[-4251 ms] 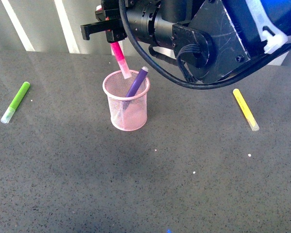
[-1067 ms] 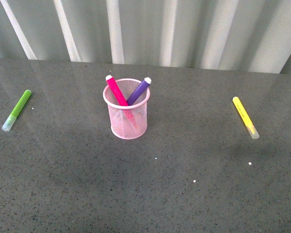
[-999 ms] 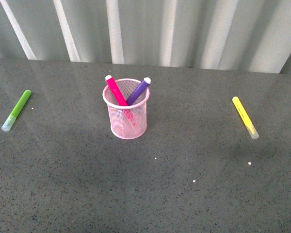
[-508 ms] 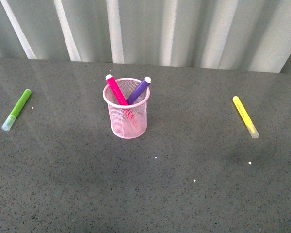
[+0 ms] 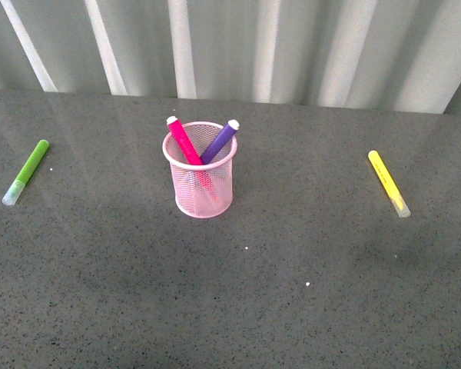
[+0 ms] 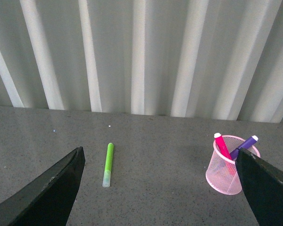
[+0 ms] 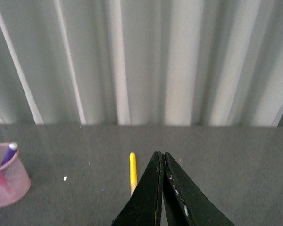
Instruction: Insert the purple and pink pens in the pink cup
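Only wrist views show jaws: left gripper (image 6: 160,188) apart, right gripper (image 7: 161,188) together, both empty.

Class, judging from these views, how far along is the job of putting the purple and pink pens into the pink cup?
It looks done: the pink pen and purple pen both stand leaning inside the pink cup. Nothing is in hand: the left gripper is open and empty, the right gripper shut on nothing. Nothing appears left.
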You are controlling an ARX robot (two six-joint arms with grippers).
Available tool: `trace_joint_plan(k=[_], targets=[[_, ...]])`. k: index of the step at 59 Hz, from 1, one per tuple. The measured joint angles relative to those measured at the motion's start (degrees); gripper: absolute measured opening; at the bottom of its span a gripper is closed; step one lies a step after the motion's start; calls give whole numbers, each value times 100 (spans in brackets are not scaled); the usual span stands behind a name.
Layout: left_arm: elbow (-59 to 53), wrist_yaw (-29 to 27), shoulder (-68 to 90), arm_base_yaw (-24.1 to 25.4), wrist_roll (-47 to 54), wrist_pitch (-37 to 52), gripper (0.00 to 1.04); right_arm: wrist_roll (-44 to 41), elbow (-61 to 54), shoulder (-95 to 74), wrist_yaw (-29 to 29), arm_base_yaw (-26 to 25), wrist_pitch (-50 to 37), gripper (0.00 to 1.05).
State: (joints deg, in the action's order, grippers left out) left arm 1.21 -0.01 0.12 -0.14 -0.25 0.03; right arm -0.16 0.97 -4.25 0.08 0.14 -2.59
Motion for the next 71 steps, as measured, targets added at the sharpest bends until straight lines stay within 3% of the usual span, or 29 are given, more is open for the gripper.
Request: trace_joint_plan(k=[23, 34, 41, 54, 71], targets=[[0, -2, -2, 0, 0, 0, 98, 2, 0, 400, 2, 0, 251, 3], [0, 0, -2, 0, 0, 0, 98, 2, 0, 400, 2, 0, 251, 32], [0, 0, -2, 0, 0, 0, 98, 2, 0, 400, 4, 0, 251, 61], [0, -2, -2, 0, 0, 0, 98, 2, 0, 400, 4, 0, 251, 98], [0, 0, -2, 0, 0, 0, 98, 15, 0, 400, 2, 0, 251, 98]])
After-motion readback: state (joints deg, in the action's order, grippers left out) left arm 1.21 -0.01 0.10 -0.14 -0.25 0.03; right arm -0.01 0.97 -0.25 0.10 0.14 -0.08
